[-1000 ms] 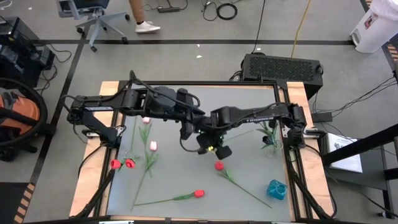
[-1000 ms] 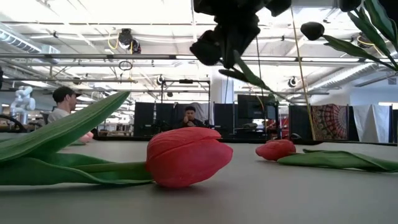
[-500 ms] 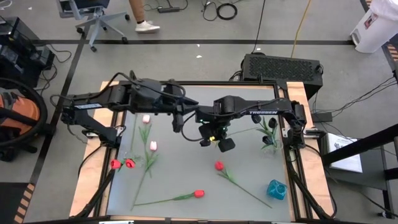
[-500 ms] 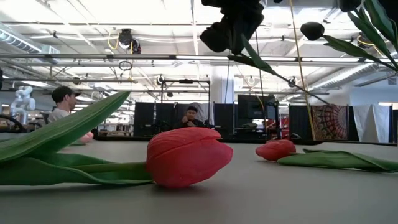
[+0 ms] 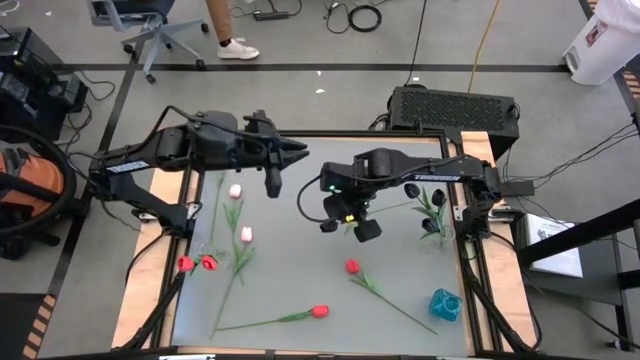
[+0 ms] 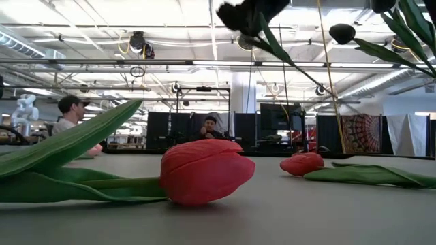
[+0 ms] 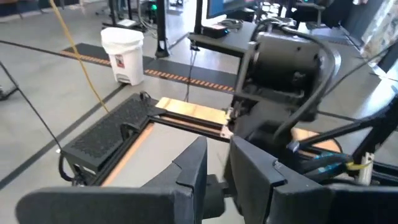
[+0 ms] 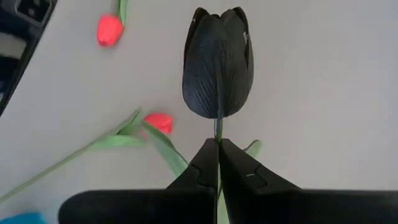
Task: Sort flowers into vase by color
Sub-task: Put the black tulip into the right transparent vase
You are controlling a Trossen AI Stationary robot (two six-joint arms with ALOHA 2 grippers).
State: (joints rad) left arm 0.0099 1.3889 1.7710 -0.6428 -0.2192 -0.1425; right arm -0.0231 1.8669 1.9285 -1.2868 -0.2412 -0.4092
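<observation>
My right gripper (image 5: 352, 222) hangs over the table's middle, shut on a black tulip (image 8: 217, 62). In the low view, the tulip's head (image 6: 246, 9) and leaf (image 6: 276, 47) show at the top. My left gripper (image 5: 298, 153) is high over the far left part, pointing at the right arm, open with nothing between its fingers (image 7: 193, 165). Pink tulips (image 5: 246, 235) and red tulips (image 5: 320, 311) lie flat on the table. More black tulips (image 5: 432, 212) stand at the right edge. I cannot make out the vase that holds them. My right gripper pinches the black tulip's thin stem just under the head (image 8: 217, 132) between its two fingertips. The fingers come from above, slanting down. The head sticks out past the fingertips, and the stem (image 6: 300, 73) with its leaf trails toward the table's right. The tulip is lifted clear.
A small blue container (image 5: 445, 303) sits at the near right corner. A red tulip (image 6: 204, 170) lies close to the low camera, another (image 6: 302, 163) lies behind it. People sit in the room beyond the table.
My left gripper has drawn away from the right gripper, toward the table's far edge and up, and has tipped closer to level. My right gripper has risen with the black tulip, drifting slightly toward the far edge. The tulip stays in its hold, higher above the table.
</observation>
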